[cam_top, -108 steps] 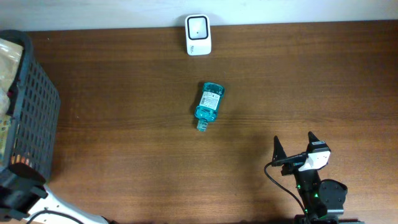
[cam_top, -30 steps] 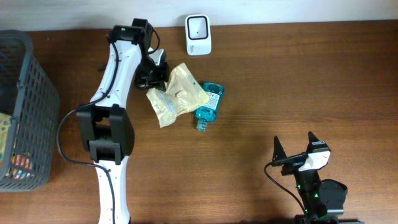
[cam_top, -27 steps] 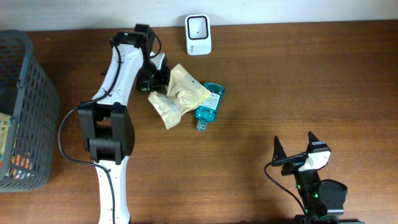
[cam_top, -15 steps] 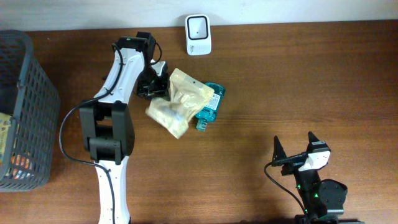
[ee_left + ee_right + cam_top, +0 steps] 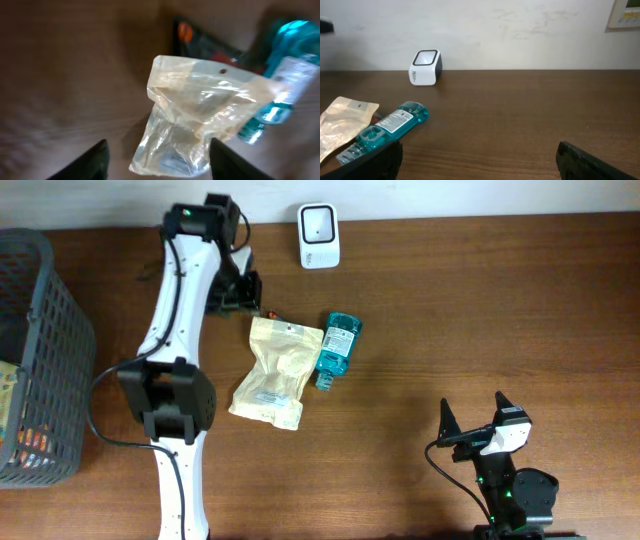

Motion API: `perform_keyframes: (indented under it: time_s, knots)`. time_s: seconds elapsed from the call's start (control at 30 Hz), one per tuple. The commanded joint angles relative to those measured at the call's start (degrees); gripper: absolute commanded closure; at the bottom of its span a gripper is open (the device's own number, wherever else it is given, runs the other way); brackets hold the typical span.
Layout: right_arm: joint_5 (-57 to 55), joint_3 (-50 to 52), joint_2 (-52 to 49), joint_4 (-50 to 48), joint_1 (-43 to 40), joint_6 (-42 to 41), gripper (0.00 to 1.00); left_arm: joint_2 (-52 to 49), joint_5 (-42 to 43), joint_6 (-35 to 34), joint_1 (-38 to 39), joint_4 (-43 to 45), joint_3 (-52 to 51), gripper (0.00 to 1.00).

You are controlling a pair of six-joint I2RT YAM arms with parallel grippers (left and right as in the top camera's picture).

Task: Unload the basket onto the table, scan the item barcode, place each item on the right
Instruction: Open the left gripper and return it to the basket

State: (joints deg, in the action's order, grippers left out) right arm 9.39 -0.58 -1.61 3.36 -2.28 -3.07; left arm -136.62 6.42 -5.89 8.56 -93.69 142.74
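A clear tan pouch (image 5: 270, 370) with a white label lies flat on the table, its right edge against a teal bottle (image 5: 336, 348). The white barcode scanner (image 5: 319, 236) stands at the far edge. My left gripper (image 5: 243, 288) hovers just beyond the pouch's top left corner, open and holding nothing. In the left wrist view the pouch (image 5: 200, 120) lies below the spread fingers (image 5: 95, 160), with the bottle (image 5: 285, 70) to its right. My right gripper (image 5: 472, 428) stands open near the front right, away from everything. Its wrist view shows the scanner (image 5: 425, 67), bottle (image 5: 385, 127) and pouch (image 5: 342, 125).
A dark mesh basket (image 5: 45, 330) holding packaged goods stands at the left edge. A small dark and orange item (image 5: 268, 313) peeks out from under the pouch's top edge; it also shows as a dark item (image 5: 200, 42) in the left wrist view.
The left gripper opened and let go of the pouch, which dropped flat onto the table left of the bottle. The left arm had moved right over the table and down. The right arm stayed still.
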Motion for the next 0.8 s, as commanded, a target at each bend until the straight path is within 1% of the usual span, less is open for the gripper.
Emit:
perform_keyframes:
  time_s: [0.0, 0.07, 0.1, 0.2, 0.23, 0.47, 0.5, 0.53, 0.57, 0.63, 0.77]
  knots:
    - [0.70, 0.26, 0.22, 0.31, -0.33, -0.61, 0.02, 0.57, -1.36, 0.35, -0.61, -2.67, 8.50, 0.27]
    - [0.68, 0.26, 0.22, 0.31, -0.33, -0.63, 0.02, 0.74, -1.62, 0.37, -0.63, -3.04, 9.68, 0.23]
    - [0.70, 0.26, 0.22, 0.31, -0.33, -0.61, 0.02, 0.74, -2.08, 0.39, -0.66, -3.04, 9.68, 0.23]
    - [0.68, 0.26, 0.22, 0.31, -0.33, -0.61, 0.02, 1.36, -9.09, 0.37, -1.75, -3.04, 9.68, 0.23]
    - [0.68, 0.26, 0.22, 0.31, -0.33, -0.61, 0.02, 2.14, -10.99, 0.37, -2.49, -3.06, 9.68, 0.20]
    - [0.70, 0.26, 0.22, 0.31, -0.33, -0.61, 0.02, 12.24, -11.17, 0.35, -11.23, -2.25, 11.67, 0.19]
    - [0.70, 0.26, 0.22, 0.31, -0.33, -0.61, 0.02, 14.82, -10.82, 0.35, -13.25, -1.49, 12.50, 0.14]
    - [0.70, 0.26, 0.22, 0.31, -0.33, -0.61, 0.02, 16.57, -10.21, 0.35, -14.45, -0.72, 12.90, 0.14]
    - [0.68, 0.26, 0.22, 0.31, -0.33, -0.61, 0.02, 18.43, -9.49, 0.37, -15.50, 0.28, 13.11, 0.10]
    - [0.70, 0.26, 0.22, 0.31, -0.33, -0.61, 0.02, 23.41, -8.66, 0.37, -17.77, 4.02, 13.11, 0.09]
    - [0.70, 0.26, 0.22, 0.31, -0.33, -0.61, 0.02, 28.94, -10.69, -0.02, -21.20, 11.43, 13.11, 0.05]
